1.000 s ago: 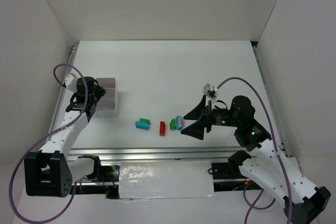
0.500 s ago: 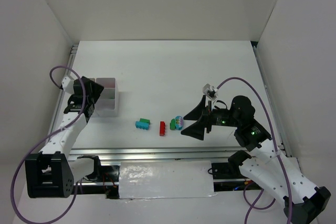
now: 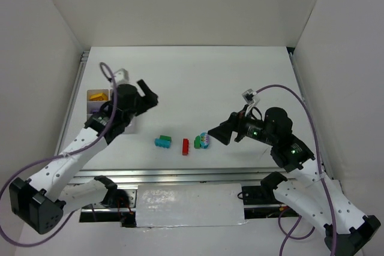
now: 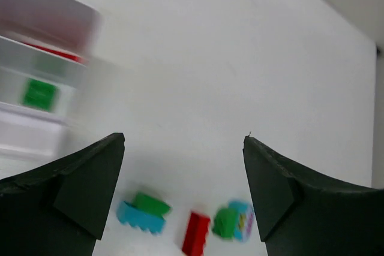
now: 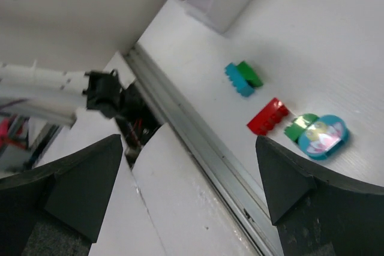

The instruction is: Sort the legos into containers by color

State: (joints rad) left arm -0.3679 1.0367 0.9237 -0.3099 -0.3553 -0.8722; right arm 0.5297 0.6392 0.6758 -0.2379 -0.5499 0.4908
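Observation:
The white tray of containers (image 3: 91,105) stands at the left, partly hidden under my left arm; a yellow lego (image 3: 96,95) lies in its far corner. In the left wrist view the tray (image 4: 48,76) holds a green lego (image 4: 39,95) and a red one. On the table lie a teal-and-green lego (image 3: 162,141), a red lego (image 3: 185,146) and a green lego with a teal oval (image 3: 202,141). My left gripper (image 3: 149,93) hangs open and empty, right of the tray. My right gripper (image 3: 217,133) is open, just right of the oval.
A metal rail (image 3: 180,175) runs along the table's near edge, with a white plate (image 5: 198,208) below it. White walls close in the back and both sides. The right wrist view shows the loose legos (image 5: 269,117) beyond its fingers.
My left gripper opened over the tray, then swung right and up away from it. My right wrist has turned, and its fingers sit slightly farther from the teal oval.

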